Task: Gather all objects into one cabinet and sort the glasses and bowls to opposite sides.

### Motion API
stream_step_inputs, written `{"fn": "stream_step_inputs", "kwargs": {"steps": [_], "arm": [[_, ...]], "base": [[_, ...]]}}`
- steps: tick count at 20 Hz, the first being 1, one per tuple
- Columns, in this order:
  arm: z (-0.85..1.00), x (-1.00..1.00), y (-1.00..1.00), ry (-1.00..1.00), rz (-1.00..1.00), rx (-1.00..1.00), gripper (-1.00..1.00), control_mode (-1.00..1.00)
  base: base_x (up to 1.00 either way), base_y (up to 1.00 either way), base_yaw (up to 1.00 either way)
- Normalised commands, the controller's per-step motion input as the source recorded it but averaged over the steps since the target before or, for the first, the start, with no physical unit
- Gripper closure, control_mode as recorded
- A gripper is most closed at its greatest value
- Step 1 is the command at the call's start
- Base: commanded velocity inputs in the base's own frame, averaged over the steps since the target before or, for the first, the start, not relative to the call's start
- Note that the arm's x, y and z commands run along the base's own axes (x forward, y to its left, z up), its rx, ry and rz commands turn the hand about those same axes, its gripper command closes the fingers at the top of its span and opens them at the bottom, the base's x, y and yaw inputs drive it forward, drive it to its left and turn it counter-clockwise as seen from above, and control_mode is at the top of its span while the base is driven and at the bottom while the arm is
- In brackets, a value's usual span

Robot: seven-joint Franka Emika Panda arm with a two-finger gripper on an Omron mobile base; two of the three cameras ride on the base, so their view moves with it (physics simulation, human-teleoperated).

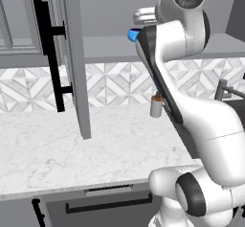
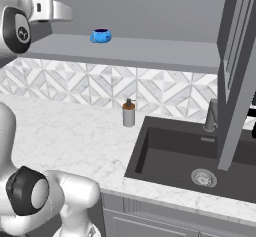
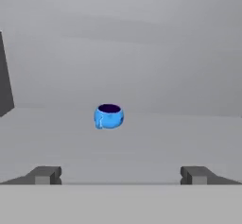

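The pincer (image 3: 120, 175) is standing fully open and holding nothing, its two dark fingertips (image 3: 45, 175) showing far apart at the bottom of the hand view and pointing into the open cabinet. Just above the gap between them, slightly left of centre in that frame, the small blue bowl (image 3: 109, 116) is sitting upright on the flat grey shelf (image 3: 189, 138), well apart from the tips. In the right base view the same bowl (image 2: 101, 36) is resting in the upper left of the frame on the shelf (image 2: 150, 51), with the arm's wrist reaching toward it from the left edge. Lower down, a soap bottle (image 2: 129, 114) is standing on the marble counter (image 2: 70, 131) beside the dark sink (image 2: 170, 156). The step in hand looks like an approach to this bowl; next the arm would need to be advancing until the open tips are straddling the rim, then closing.
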Motion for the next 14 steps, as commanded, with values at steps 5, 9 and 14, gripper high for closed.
{"fn": "stream_step_inputs", "kwargs": {"steps": [5, 9, 14], "arm": [[-0.05, 0.01, -0.09, 0.08, -0.02, -0.03, -1.0, -1.0], [-0.29, 0.01, 0.0, -0.01, 0.0, 0.1, -1.0, -1.0], [-0.41, 0.17, -0.05, -0.06, -0.01, 0.2, -1.0, -1.0]], "base": [[0.0, 0.0, 0.0], [0.0, 0.0, 0.0], [0.0, 0.0, 0.0]]}}
